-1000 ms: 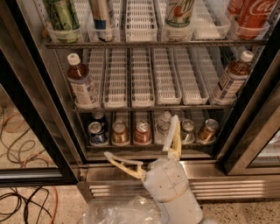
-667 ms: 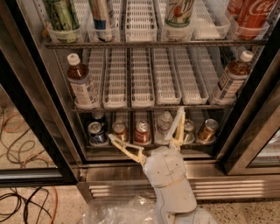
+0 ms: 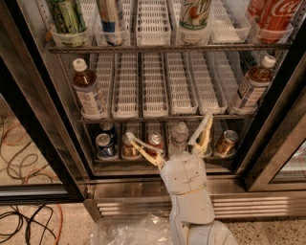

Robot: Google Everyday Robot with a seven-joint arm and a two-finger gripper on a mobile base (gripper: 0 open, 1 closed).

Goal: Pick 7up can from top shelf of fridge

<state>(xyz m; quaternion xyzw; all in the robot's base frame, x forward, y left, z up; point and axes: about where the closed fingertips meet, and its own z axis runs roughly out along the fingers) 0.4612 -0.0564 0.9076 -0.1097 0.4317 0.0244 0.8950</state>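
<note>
the tall white 7up can with the green-and-red logo (image 3: 195, 16) is standing on the grey wire top shelf (image 3: 119, 48), right of centre. far below, the pale two-finger gripper (image 3: 168, 127) is hovering before the lowest rack of small cans (image 3: 158, 160), jaws spread wide, gripping nothing. the reach is only beginning, and the next move is calling for a long rise to the can.

The gripper (image 3: 168, 127), its cream fingers spread wide on a white wrist, hangs before the lowest rack. High above it, the 7up can (image 3: 195, 14) is white with a green-and-red logo. Up-right stands a red Coke can (image 3: 278, 14), up-left a dark green can (image 3: 67, 16). The trays (image 3: 154, 81) above are slotted white. The fridge (image 3: 52, 143) frame is black.
</note>
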